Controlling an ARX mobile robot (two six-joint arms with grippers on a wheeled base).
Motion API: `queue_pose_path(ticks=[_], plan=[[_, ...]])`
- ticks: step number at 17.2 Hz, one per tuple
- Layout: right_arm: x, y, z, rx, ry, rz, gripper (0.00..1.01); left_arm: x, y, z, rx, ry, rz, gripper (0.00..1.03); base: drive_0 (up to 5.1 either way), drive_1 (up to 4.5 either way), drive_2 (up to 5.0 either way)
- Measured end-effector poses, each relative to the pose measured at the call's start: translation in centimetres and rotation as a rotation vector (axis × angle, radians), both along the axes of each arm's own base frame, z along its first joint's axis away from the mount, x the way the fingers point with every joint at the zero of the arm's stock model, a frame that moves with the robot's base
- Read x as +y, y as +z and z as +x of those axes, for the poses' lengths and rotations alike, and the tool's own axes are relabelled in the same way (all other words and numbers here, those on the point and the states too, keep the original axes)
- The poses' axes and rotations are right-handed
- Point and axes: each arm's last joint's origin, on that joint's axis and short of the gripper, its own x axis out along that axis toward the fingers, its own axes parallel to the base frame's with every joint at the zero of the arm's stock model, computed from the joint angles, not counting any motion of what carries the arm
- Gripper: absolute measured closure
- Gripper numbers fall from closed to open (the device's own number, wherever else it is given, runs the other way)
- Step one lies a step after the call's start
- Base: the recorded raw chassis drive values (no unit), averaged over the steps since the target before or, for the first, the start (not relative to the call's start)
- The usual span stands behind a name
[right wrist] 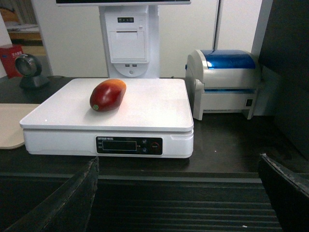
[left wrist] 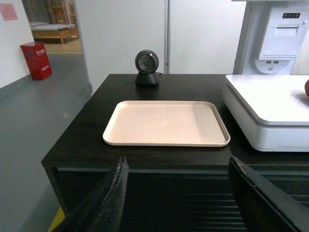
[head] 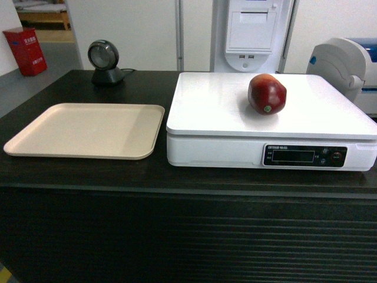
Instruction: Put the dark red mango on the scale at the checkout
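The dark red mango (head: 267,94) lies on its side on the white top plate of the scale (head: 206,112), near the plate's middle, its greenish stem spot facing front. The scale stands on the dark checkout (head: 177,236) counter above its ribbed front. No gripper shows in the head view. In the right wrist view my right gripper (right wrist: 178,162) hangs open and empty in front of the counter, well short of the mango (right wrist: 107,95) and scale (right wrist: 154,104). My left gripper (left wrist: 177,162) is also open and empty, facing the counter front below the tray.
A flat beige tray (head: 88,130) lies left of the scale. A round black scanner (head: 104,59) stands at the back left. A white kiosk printer (head: 250,29) rises behind the scale, and a grey-blue label printer (right wrist: 224,79) sits to its right.
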Motion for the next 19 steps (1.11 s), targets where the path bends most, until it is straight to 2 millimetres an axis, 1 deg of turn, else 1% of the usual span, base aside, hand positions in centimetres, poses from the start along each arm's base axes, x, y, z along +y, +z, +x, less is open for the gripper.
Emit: queue_pose_path(ticks=[1,3,4,19], plan=[[0.00,0.00,0.00,0.000,0.000,0.000,0.03,0.00,0.00,0.00,0.000,0.000,0.000,0.25,0.0,0.00,0.0],[0.00,0.00,0.00,0.000,0.000,0.000,0.03,0.00,0.00,0.00,0.000,0.000,0.001,0.04,0.0,0.00,0.0],[0.00,0.00,0.00,0.000,0.000,0.000,0.03,0.00,0.00,0.00,0.000,0.000,0.001,0.06,0.0,0.00,0.0],[0.00,0.00,0.00,0.000,0.000,0.000,0.03,0.00,0.00,0.00,0.000,0.000,0.001,0.05,0.0,0.00,0.0]])
